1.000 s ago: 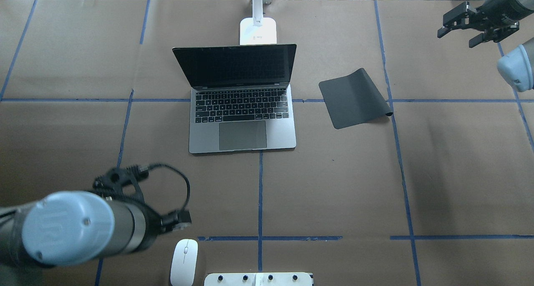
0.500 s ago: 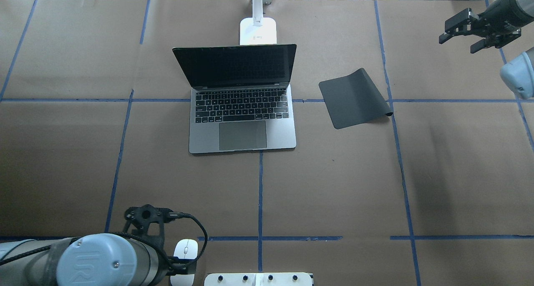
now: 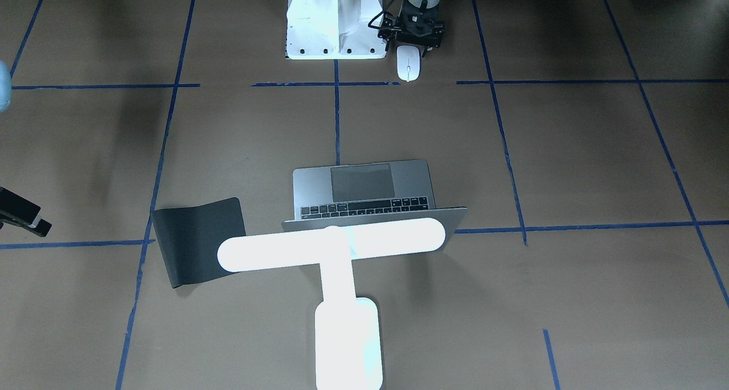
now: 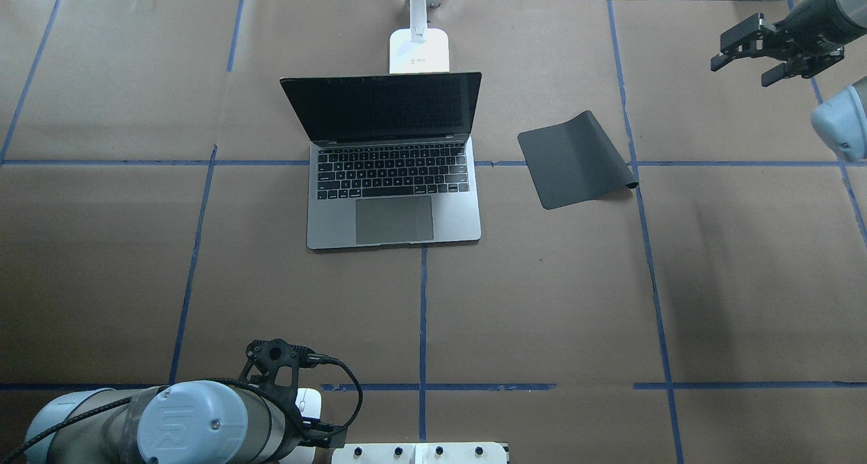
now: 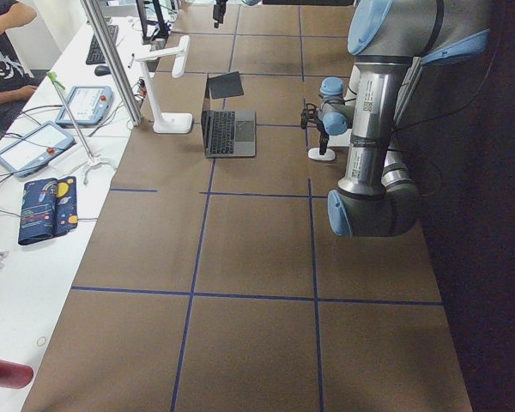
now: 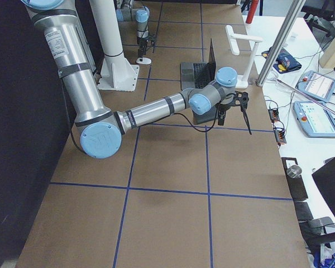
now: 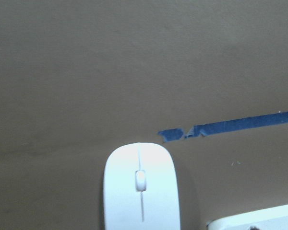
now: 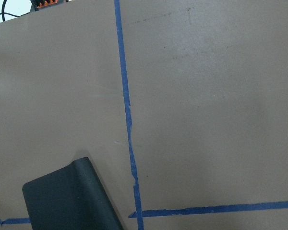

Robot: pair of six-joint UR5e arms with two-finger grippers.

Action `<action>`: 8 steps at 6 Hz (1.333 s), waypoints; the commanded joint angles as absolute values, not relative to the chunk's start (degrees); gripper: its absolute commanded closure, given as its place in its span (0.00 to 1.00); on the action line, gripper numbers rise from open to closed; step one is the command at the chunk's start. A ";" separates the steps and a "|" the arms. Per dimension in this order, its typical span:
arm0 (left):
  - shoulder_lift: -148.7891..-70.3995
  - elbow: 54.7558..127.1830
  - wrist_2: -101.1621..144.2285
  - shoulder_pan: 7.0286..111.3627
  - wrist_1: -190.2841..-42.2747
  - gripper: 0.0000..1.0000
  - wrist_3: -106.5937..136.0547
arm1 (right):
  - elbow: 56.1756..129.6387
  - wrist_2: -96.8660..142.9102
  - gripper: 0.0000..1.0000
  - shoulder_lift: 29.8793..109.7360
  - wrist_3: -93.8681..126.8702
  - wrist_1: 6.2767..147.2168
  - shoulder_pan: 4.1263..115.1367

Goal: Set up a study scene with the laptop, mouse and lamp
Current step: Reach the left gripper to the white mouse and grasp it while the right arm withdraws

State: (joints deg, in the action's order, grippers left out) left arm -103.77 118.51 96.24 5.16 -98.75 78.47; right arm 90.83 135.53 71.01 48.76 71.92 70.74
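The grey laptop [image 4: 393, 179] stands open mid-table with a dark screen. Behind it the white lamp [image 3: 330, 247] glows, and its base [image 4: 418, 49] shows in the overhead view. The white mouse [image 3: 408, 64] lies flat near the robot's pedestal, and the left wrist view has it low in the frame [image 7: 140, 191]. My left gripper [image 3: 413, 32] hangs over the mouse's rear end, pointing down. The left arm [image 4: 203, 423] hides most of the mouse from overhead, and the fingers are apart. My right gripper [image 4: 742, 68] hovers open and holds nothing at the far right corner.
A black mat [image 4: 576, 159] with one curled edge lies right of the laptop. The white bolted pedestal [image 3: 333, 23] stands right beside the mouse. Blue tape lines [image 4: 423, 315] grid the brown table. A person and tablets [image 5: 34, 146] are at a side bench.
My left arm swung back toward the robot's edge of the table and now covers most of the mouse. The right gripper turned slightly and shifted a little at the far right.
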 commanded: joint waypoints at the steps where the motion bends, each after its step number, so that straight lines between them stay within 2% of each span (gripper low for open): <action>1: -103.62 116.72 96.24 5.19 -99.84 0.00 78.40 | 90.79 135.53 0.00 71.02 48.87 71.90 70.32; 3: -103.54 116.28 96.33 5.19 -99.84 0.00 78.40 | 90.79 135.44 0.00 71.02 48.87 71.89 69.96; 5: -103.45 115.76 96.33 5.27 -99.76 0.06 78.49 | 90.79 135.44 0.00 71.02 48.78 71.90 69.79; 7: -103.45 115.23 96.24 5.27 -99.76 0.20 78.49 | 90.88 135.53 0.00 70.75 48.87 71.98 69.70; 8: -103.45 115.22 96.24 5.27 -99.76 0.30 78.49 | 90.97 135.53 0.00 70.75 48.87 71.98 69.78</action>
